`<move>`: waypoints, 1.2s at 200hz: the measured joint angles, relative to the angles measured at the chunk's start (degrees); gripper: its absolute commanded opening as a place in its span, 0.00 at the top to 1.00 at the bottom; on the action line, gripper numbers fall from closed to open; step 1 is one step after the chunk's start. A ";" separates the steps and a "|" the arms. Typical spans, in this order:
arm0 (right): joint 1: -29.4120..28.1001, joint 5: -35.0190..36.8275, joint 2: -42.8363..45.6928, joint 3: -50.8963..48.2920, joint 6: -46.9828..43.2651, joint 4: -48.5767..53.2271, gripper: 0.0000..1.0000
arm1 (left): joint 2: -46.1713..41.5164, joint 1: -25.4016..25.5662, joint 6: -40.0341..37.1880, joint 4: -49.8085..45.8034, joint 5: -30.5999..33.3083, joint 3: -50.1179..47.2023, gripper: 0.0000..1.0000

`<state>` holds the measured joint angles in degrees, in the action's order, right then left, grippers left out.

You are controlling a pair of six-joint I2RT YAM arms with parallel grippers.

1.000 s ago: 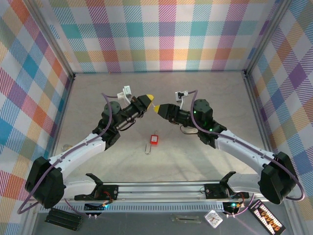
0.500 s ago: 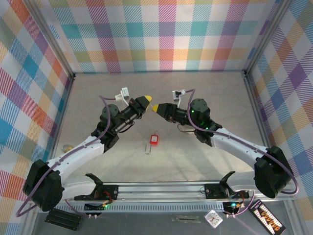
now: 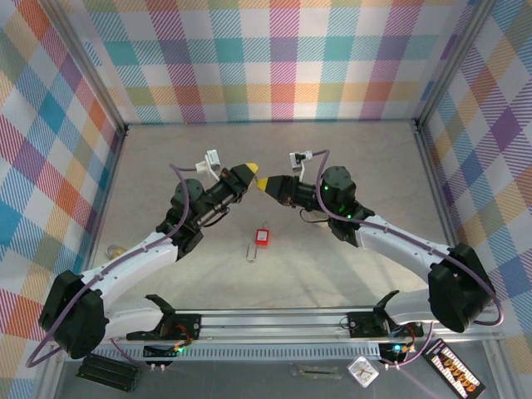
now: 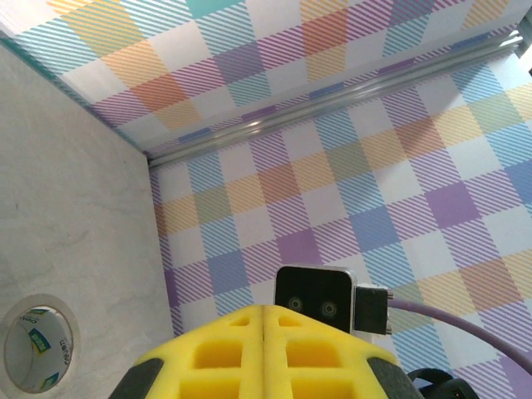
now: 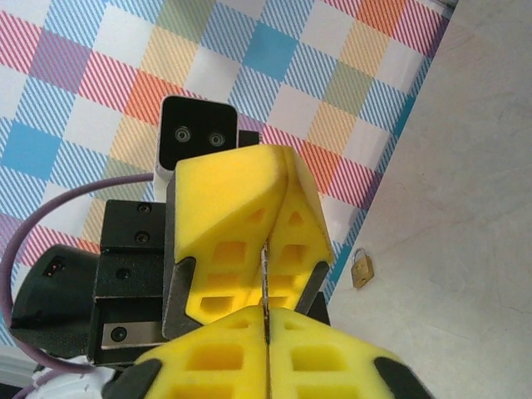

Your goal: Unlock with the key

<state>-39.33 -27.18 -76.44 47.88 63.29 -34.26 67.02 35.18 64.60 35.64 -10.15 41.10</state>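
Jaws on R gripper (image 3: 262,184) now pinched together, apart 1 s ago; L gripper (image 3: 251,169) closed too.

Pale marbled tabletop (image 3: 299,278) on my feed. Around the middle there's a small red piece (image 3: 263,237) with a silver loop (image 3: 252,252) just beside it. A brass padlock (image 5: 361,270) sits near the left wall, and a tape roll (image 4: 37,347) lies flat.

A tape roll (image 4: 40,337) lies on the grey table (image 4: 75,208) near the plaid wall (image 4: 332,166).
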 measured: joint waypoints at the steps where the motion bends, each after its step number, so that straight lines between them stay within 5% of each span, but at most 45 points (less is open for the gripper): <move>1: 0.00 -0.07 0.00 0.04 -0.17 0.02 1.00 | 0.00 0.00 0.02 0.00 0.00 0.00 1.00; 17: 0.02 -0.33 0.00 0.55 -0.31 1.07 1.00 | -0.02 0.00 -0.04 -0.11 0.24 0.00 0.93; 29: 0.00 -0.35 0.02 1.03 -1.16 2.73 1.00 | -0.13 0.04 -0.90 -1.14 0.42 0.04 0.62; 41: 0.00 -0.31 0.24 1.44 -2.36 5.03 1.00 | -0.46 0.07 -1.16 -4.04 0.42 0.24 0.43; 66: 0.00 0.98 1.88 3.78 -7.56 14.99 1.00 | -1.51 -0.33 -0.72 -13.57 0.66 2.78 0.30; 152: -2.62 10.08 3.02 14.58 -29.88 41.40 1.00 | -1.05 -1.64 9.92 -31.43 -7.06 7.93 0.31; 240: -10.08 21.44 -1.97 20.35 -44.61 52.65 1.00 | -0.11 -1.64 12.50 -37.40 -9.16 11.21 0.44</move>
<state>-49.41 -5.74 -78.41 68.23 18.68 18.39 66.92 33.54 77.10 -1.76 -19.31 52.31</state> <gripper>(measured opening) 0.065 0.583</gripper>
